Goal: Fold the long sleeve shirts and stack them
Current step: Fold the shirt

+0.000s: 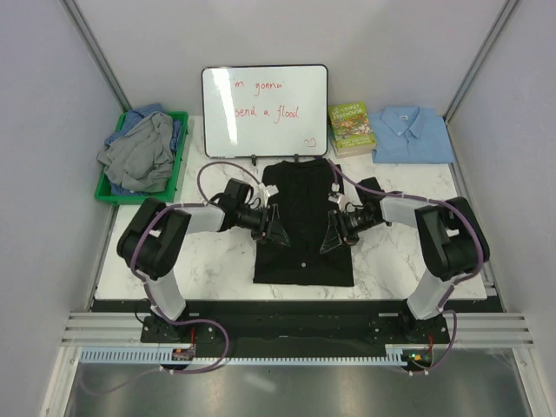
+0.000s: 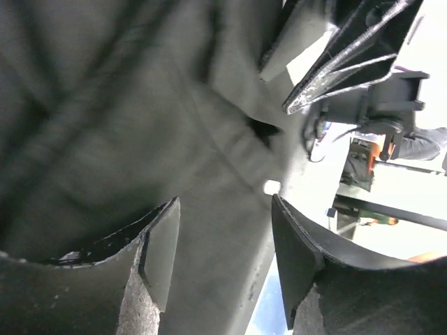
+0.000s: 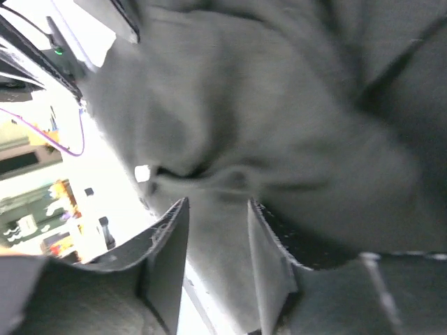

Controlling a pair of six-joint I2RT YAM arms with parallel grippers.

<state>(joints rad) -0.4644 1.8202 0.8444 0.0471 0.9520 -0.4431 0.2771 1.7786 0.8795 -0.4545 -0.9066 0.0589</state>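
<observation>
Holding shirts (image 1: 139, 152): green bin (image 1: 183, 130) | left gripper (image 2: 223, 202), right gripper (image 3: 218, 204) ajar (grip unclear) | black shirt (image 1: 304, 252)

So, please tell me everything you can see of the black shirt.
The black shirt is soft dark cloth with one small pale spot. It lies flat, folded to a narrow rectangle, at the centre of the marble table. The left gripper and right gripper are over it, jaws apart.

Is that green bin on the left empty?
No, the green bin holds a crumpled heap of grey and blue shirts that rises above its rim.
</observation>
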